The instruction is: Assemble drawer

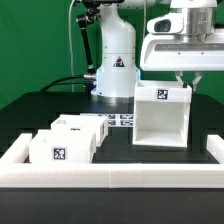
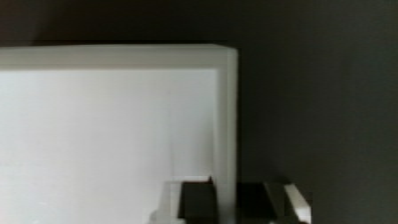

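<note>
on the exterior view's left, two small open-top trays sit close together on the black counter (image 1: pixel 30 112), the front tray (image 1: pixel 62 150) just behind the low white rail (image 1: pixel 110 180) and the back tray (image 1: pixel 88 128) close behind it. both show square tags. right of them, the marker board (image 1: pixel 122 119) lies flat in front of the arm's white base (image 1: pixel 115 55). the arm rises from there, reaches across the top of the picture, and turns its wrist straight down on the right. below the wrist stands the tall casing (image 1: pixel 160 120), upright, open side facing the camera. the gripper (image 1: pixel 186 86) hangs over the casing's upper right corner, tips at its top edge. in the wrist view the fingers (image 2: pixel 199 200) stand a little apart with the casing's (image 2: pixel 107 120) edge between them. they pinch that wall.
</note>
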`<state>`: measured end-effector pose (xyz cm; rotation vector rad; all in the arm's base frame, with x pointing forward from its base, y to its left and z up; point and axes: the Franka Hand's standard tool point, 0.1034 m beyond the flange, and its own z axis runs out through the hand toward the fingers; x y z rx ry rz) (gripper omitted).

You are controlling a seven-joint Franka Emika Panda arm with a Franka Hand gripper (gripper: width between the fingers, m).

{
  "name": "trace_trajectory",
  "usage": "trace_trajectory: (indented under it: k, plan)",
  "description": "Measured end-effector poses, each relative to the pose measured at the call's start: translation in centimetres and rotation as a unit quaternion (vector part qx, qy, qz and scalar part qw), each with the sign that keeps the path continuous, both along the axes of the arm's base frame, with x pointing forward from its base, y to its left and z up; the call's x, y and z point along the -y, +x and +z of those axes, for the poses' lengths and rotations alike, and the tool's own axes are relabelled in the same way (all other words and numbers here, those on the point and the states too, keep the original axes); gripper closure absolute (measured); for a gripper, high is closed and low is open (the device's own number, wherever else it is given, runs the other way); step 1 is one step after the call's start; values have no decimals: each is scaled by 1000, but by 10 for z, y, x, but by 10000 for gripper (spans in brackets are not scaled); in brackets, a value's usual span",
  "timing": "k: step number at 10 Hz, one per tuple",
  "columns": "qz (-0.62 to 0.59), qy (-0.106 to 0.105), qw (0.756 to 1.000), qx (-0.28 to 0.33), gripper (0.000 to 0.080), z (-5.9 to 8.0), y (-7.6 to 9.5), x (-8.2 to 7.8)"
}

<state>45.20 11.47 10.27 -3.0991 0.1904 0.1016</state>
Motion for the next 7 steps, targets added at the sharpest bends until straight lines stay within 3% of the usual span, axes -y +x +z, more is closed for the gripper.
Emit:
trace_trajectory:
  k: [7]
  plan:
    - [40,16,997,58,762,1,88,2]
